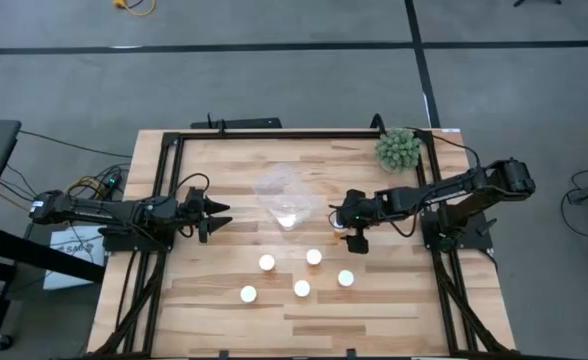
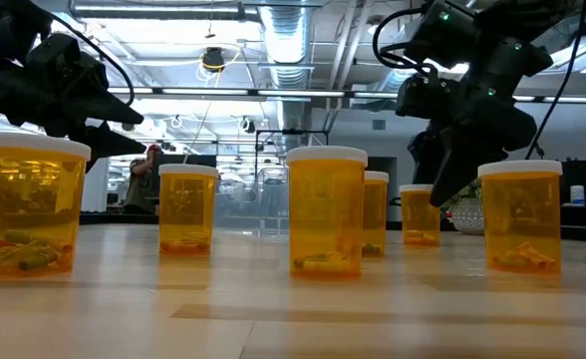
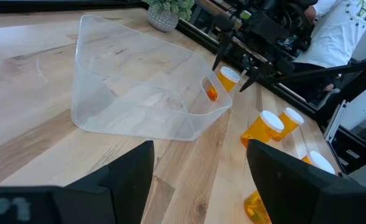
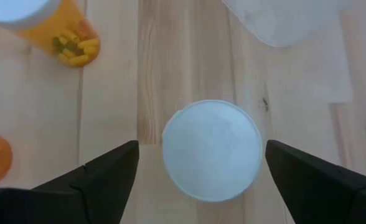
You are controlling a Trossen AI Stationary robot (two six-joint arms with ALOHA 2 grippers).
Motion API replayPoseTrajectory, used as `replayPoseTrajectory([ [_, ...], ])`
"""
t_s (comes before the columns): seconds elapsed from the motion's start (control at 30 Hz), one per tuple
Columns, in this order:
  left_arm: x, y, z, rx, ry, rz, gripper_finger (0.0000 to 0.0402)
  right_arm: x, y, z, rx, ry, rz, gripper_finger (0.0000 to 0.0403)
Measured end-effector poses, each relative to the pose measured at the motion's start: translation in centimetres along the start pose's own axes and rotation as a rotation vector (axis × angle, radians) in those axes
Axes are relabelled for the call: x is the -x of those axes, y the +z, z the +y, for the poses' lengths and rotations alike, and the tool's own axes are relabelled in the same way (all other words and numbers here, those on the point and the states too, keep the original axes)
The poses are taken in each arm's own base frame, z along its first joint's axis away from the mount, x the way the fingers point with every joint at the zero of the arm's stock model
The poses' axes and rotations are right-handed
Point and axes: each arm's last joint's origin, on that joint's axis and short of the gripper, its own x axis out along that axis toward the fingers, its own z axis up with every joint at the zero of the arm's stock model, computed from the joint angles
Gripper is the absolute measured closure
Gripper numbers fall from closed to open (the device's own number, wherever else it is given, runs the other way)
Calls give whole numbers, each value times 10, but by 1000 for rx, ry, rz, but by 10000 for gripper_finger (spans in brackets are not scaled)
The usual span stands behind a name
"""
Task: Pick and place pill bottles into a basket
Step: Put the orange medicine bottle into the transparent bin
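Observation:
Five pill bottles with white caps and orange bodies stand upright on the wooden table near its front point(image 1: 301, 288). A sixth bottle point(image 4: 211, 149) stands under my right gripper point(image 1: 355, 238). That gripper is open and points down, one finger on each side of the white cap, apart from it. In the left wrist view it shows astride that bottle point(image 3: 228, 78). The clear basket point(image 1: 286, 200) stands on the table's middle. My left gripper point(image 1: 217, 214) is open and empty, held level to the left of the basket point(image 3: 139, 93), pointing at it.
A green spiky plant ball point(image 1: 399, 148) sits at the table's far right corner. A black frame point(image 1: 294, 132) runs around the tabletop. A person in a white shirt point(image 3: 342, 25) is beyond the table's right side. Bare wood lies between the basket and the bottles.

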Motion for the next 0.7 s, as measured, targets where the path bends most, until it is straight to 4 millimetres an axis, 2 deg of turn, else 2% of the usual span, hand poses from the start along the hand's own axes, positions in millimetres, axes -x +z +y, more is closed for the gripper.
replayPoseTrajectory([
  [0.7,0,-1,1,-3,5,12,155,0,0,0,8,-1,-3,74],
])
